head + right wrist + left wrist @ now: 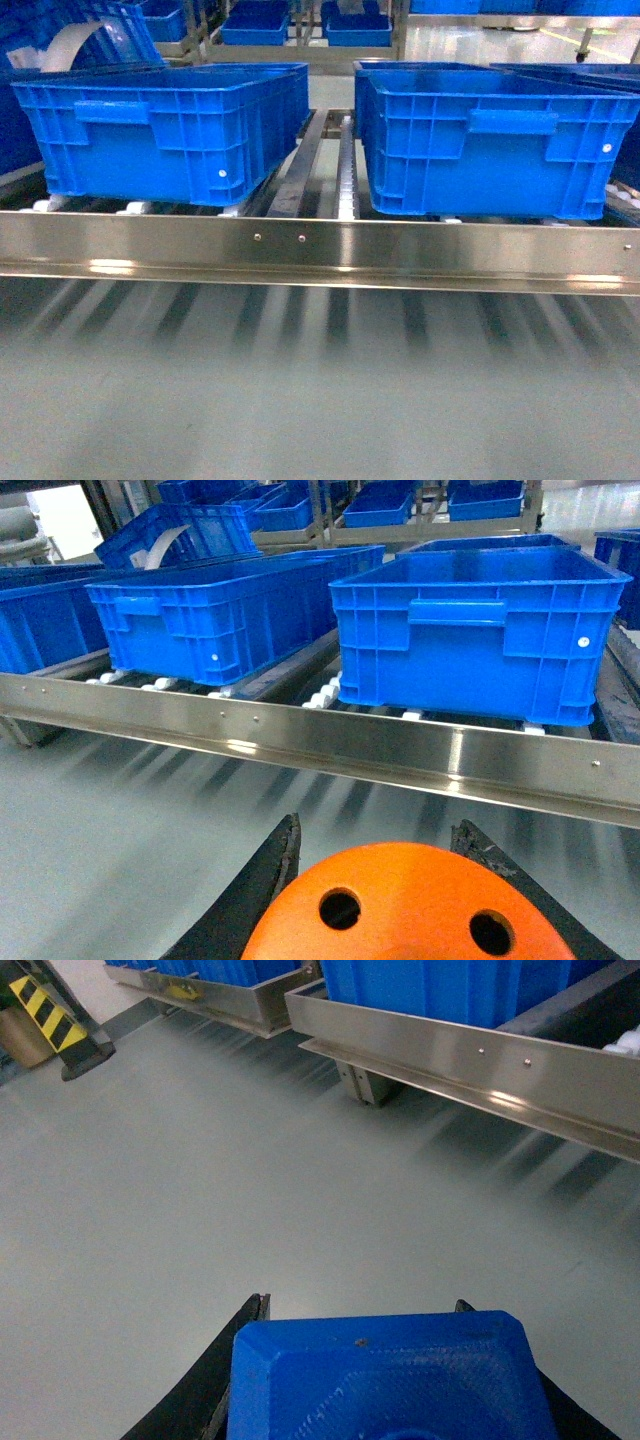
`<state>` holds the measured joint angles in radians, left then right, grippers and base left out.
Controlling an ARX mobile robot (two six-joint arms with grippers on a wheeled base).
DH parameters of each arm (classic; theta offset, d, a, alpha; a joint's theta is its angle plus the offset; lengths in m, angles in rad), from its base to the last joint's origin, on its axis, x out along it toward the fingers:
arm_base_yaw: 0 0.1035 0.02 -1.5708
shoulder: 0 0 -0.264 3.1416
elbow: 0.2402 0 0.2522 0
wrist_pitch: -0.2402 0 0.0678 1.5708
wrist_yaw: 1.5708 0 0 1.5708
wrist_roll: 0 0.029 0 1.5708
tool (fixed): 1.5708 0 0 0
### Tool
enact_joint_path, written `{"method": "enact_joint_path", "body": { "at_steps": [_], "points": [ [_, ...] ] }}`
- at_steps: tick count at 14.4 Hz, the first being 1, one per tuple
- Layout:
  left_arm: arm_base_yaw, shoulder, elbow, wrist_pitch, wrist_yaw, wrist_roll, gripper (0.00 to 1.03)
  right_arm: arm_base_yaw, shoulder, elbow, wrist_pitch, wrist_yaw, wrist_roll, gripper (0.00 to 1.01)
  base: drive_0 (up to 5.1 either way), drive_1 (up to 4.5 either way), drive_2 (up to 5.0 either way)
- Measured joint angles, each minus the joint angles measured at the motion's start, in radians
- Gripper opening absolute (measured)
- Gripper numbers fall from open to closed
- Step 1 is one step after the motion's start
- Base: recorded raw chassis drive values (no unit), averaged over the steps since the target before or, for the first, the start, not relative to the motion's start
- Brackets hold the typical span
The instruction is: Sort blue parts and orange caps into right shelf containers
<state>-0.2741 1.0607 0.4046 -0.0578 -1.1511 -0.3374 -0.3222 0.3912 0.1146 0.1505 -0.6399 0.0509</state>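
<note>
In the left wrist view a blue part [390,1380], a chamfered block, fills the bottom between the black fingers [245,1340] of my left gripper [360,1310], which is shut on it above grey floor. In the right wrist view an orange cap [400,910] with round holes in its rounded top sits between the fingers [275,865] of my right gripper [380,835], shut on it. Two large blue containers stand on the roller shelf ahead: one at left [170,130], one at right [490,140]. Neither gripper shows in the head view.
A steel rail [320,250] runs across the shelf's front edge. More blue crates [255,25] stand on racks behind. A yellow-and-black striped post [50,1015] stands at the far left on the grey floor [200,1190]. A tilted crate [175,530] leans at the back left.
</note>
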Motion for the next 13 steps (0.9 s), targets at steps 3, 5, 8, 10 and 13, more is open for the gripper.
{"method": "enact_joint_path", "body": {
  "at_steps": [3,5,8,10,13],
  "points": [
    [0.000,0.000,0.000,0.002,-0.001,0.000,0.44,0.000,0.000,0.000,0.002,0.000,0.000,0.41,0.0,4.24,-4.3],
    [0.000,-0.001,0.000,0.002,-0.002,0.000,0.44,0.000,-0.001,0.000,0.003,0.000,0.000,0.41,0.0,4.24,-4.3],
    [0.000,0.000,0.000,0.000,0.000,0.000,0.44,0.000,0.000,0.000,0.000,0.000,0.000,0.41,0.0,4.24,-4.3],
    [0.000,0.000,0.000,0.001,-0.001,0.000,0.44,0.000,0.001,0.000,-0.001,0.000,0.000,0.41,0.0,4.24,-4.3],
    [0.000,0.001,0.000,0.003,0.001,0.000,0.44,0.000,0.002,0.000,0.000,0.000,0.000,0.41,0.0,4.24,-4.3]
  ]
}}
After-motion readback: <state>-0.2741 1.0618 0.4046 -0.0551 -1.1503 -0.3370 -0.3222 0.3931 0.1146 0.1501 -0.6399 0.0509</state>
